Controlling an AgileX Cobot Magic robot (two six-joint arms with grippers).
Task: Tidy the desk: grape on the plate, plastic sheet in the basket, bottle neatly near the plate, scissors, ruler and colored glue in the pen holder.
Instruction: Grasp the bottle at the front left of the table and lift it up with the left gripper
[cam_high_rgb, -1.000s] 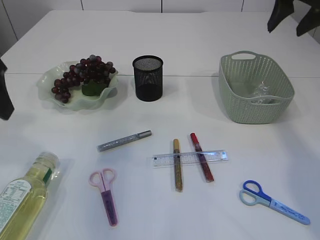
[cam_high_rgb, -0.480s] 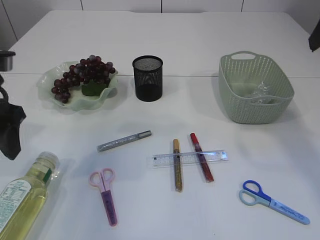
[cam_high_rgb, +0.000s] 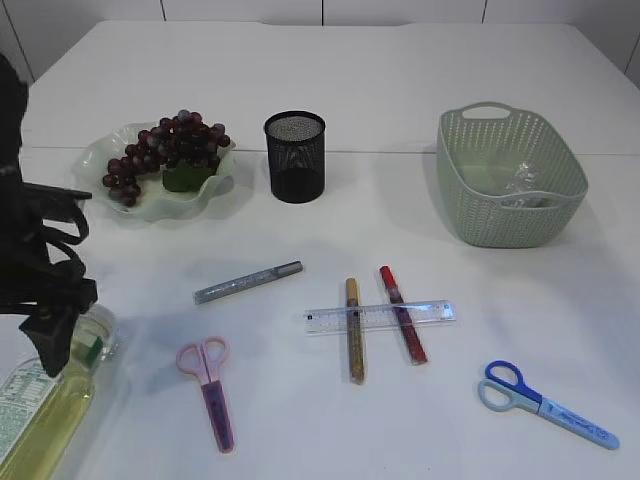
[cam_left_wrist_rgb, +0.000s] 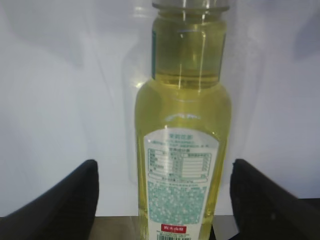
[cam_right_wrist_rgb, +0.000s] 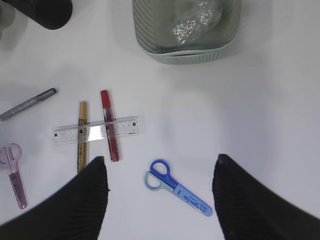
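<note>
On the white table (cam_high_rgb: 400, 80), the largest thing is the green basket (cam_high_rgb: 510, 180) at the right rear, with the crumpled plastic sheet (cam_high_rgb: 522, 186) lying inside it. At the left rear sits the pale green plate (cam_high_rgb: 120, 165), carrying the bunch of grapes (cam_high_rgb: 165, 150). Near the front left corner the bottle (cam_high_rgb: 40, 400) of yellow liquid lies on its side; the left gripper (cam_left_wrist_rgb: 162, 195) hangs over it with its jaws spread wide, one on each side of the bottle's body, not closed on it. The right gripper (cam_right_wrist_rgb: 160, 200) is high above the table, its jaws apart and holding nothing. Just right of the plate stands the black mesh pen holder (cam_high_rgb: 295, 155). Toward the middle front, the clear ruler (cam_high_rgb: 380, 315) lies across a gold glue stick (cam_high_rgb: 354, 330) and a red glue stick (cam_high_rgb: 402, 315); a silver glue stick (cam_high_rgb: 247, 282) lies apart to the left. Pink scissors (cam_high_rgb: 212, 390) lie front left, blue scissors (cam_high_rgb: 545, 403) front right.
</note>
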